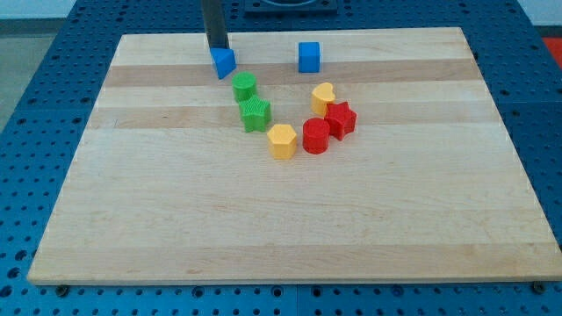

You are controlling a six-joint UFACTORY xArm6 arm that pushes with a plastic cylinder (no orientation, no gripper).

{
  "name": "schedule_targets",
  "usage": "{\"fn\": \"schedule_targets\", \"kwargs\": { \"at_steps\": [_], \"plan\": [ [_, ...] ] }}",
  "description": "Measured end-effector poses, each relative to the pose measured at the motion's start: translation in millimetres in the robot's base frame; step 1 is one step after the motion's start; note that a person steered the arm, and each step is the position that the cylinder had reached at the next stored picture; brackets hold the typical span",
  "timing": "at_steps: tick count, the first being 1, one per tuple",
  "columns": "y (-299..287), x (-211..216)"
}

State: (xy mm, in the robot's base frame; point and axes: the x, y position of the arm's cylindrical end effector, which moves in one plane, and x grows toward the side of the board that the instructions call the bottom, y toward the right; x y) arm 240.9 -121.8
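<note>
My tip (217, 47) stands at the view's top, left of centre, right at the upper edge of a blue triangular block (223, 62) and seemingly touching it. Just below that block sits a green round block (244, 87), and under it a green star block (255, 114). A blue cube (308, 57) lies apart to the right along the top. Lower right of the tip, a yellow heart block (323, 96), a red star block (341, 119), a red round block (316, 136) and a yellow hexagon block (282, 140) form a curved row.
The blocks rest on a pale wooden board (158, 219) laid over a blue perforated table (35, 105). The rod's dark shaft (213, 17) rises out of the view's top edge.
</note>
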Motion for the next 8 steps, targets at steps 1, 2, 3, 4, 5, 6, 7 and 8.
{"fn": "schedule_targets", "kwargs": {
  "at_steps": [1, 2, 3, 4, 5, 6, 7, 8],
  "plan": [
    [45, 0],
    [58, 0],
    [44, 24],
    [42, 27],
    [39, 23],
    [21, 21],
    [-3, 21],
    [-30, 21]
  ]
}}
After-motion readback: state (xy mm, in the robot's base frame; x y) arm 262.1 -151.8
